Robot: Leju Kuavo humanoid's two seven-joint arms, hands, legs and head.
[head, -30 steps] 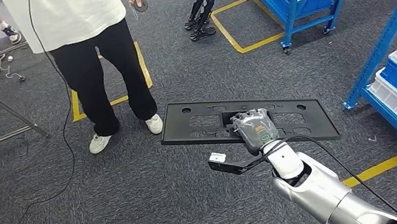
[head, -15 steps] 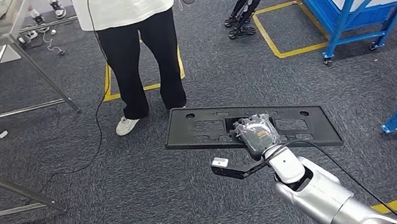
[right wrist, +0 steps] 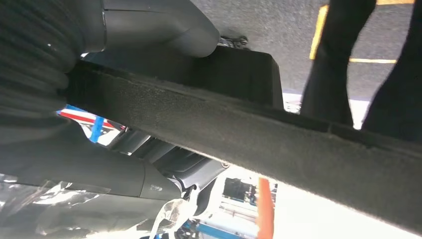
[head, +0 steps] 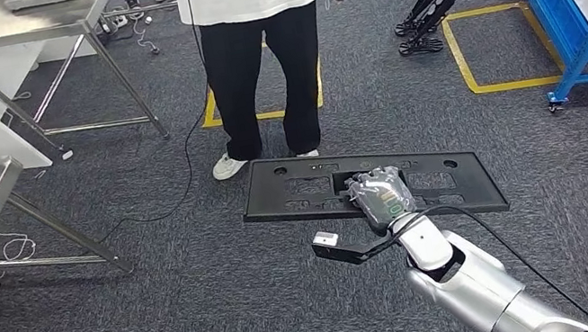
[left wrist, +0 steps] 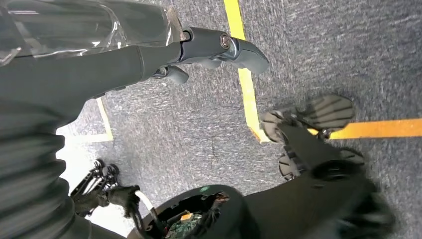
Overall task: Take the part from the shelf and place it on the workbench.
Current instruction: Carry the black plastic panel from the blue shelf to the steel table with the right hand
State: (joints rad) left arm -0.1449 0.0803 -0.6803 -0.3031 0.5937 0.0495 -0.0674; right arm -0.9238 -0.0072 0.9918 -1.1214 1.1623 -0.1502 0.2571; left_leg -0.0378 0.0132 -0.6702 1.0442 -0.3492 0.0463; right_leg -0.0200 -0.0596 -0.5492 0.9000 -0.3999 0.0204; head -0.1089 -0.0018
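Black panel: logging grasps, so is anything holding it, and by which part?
The right robot hand grips the black panel at its near long edge, about midway along.

No text, label or number is legible anywhere (all too small).

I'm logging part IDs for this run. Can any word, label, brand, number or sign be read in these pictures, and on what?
None can be read.
Label on the back of the right hand: too small and blurred.
Black part it holds: no print visible.
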